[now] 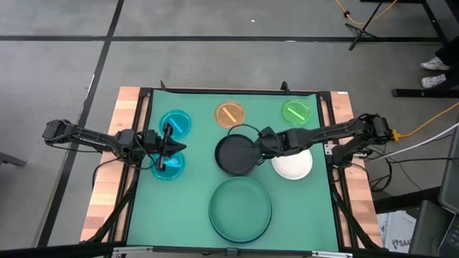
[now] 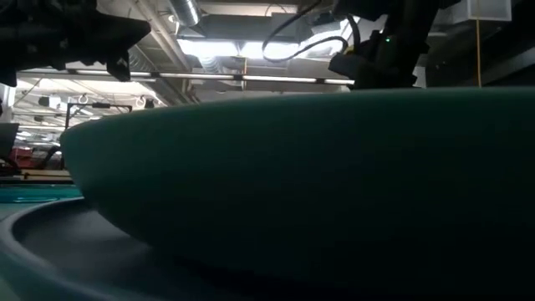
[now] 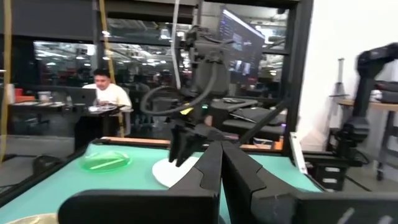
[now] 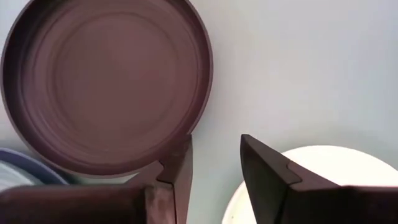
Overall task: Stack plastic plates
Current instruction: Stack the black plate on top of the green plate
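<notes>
Plates of round plastic lie on the green mat (image 1: 186, 201). The right gripper (image 4: 214, 168) hangs open and empty, the black plate (image 1: 234, 155) just at 1 fingertip, the white plate (image 1: 294, 165) by the other. Nearer the table's front sits the large dark green plate (image 1: 240, 209). The left gripper (image 1: 168, 149), fingers pressed together and empty, hovers between 2 translucent cyan plates (image 1: 176, 122).

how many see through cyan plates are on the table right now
2: one cyan plate at the table's far left, a second cyan plate just nearer, partly under the left gripper. Others stacked beneath would be hidden.
</notes>
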### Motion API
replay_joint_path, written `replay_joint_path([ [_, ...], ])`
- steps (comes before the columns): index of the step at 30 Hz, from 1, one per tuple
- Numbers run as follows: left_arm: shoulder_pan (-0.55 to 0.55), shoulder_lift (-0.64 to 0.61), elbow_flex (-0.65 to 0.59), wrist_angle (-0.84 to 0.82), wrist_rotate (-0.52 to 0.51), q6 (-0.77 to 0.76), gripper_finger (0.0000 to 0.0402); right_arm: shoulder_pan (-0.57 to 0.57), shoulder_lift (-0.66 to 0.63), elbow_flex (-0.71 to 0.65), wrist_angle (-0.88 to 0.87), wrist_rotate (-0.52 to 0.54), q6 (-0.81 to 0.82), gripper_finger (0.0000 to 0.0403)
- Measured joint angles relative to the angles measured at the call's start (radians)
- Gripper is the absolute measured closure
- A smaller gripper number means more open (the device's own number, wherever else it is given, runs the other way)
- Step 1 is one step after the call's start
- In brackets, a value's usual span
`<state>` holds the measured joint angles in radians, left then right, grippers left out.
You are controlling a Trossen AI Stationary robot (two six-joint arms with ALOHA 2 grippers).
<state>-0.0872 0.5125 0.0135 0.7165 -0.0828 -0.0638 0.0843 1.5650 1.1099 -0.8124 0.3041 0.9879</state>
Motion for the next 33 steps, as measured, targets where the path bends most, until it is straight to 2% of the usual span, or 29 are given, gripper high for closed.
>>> replay_joint_path([
  [7, 0.0, 0.0, 0.0, 0.0, -0.004, -0.002, 0.0398, -0.064, 0.014, -0.008, 0.015, -0.072, -0.062, 0.0222],
  [13, -0.002, 0.0, 0.0, -0.031, -0.005, -0.013, 0.0398, -0.145, 0.036, -0.077, 0.135, -0.15, -0.135, 0.0192],
  [17, -0.001, 0.0, 0.0, -0.033, -0.005, -0.013, 0.0398, -0.19, 0.049, -0.133, 0.256, -0.202, -0.16, 0.0198],
  [26, 0.0, 0.0, 0.0, -0.029, -0.009, -0.012, 0.0398, -0.225, 0.133, -0.188, 0.41, -0.231, -0.194, 0.0222],
  [33, 0.0, 0.0, 0.0, -0.029, -0.012, -0.012, 0.0398, -0.223, 0.157, -0.188, 0.43, -0.238, -0.209, 0.0238],
])
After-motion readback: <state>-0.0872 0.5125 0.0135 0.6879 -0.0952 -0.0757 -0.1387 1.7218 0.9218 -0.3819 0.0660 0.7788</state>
